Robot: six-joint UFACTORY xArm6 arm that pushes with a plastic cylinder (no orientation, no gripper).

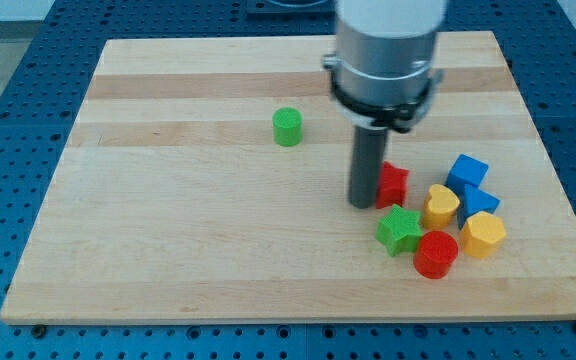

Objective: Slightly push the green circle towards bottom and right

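The green circle [287, 127] is a small green cylinder standing alone on the wooden board [168, 240], left of the board's middle and toward the view's top. My tip [362, 204] is well to the view's right and below it, apart from it, and touches or nearly touches the left side of a red block [394, 183].
A cluster of blocks lies at the view's lower right: a green star [399, 230], a red cylinder [435, 253], a yellow heart [442, 204], a yellow hexagon [483, 234], a blue cube [467, 172] and another blue block [481, 201]. The arm's grey body [385, 50] hangs above.
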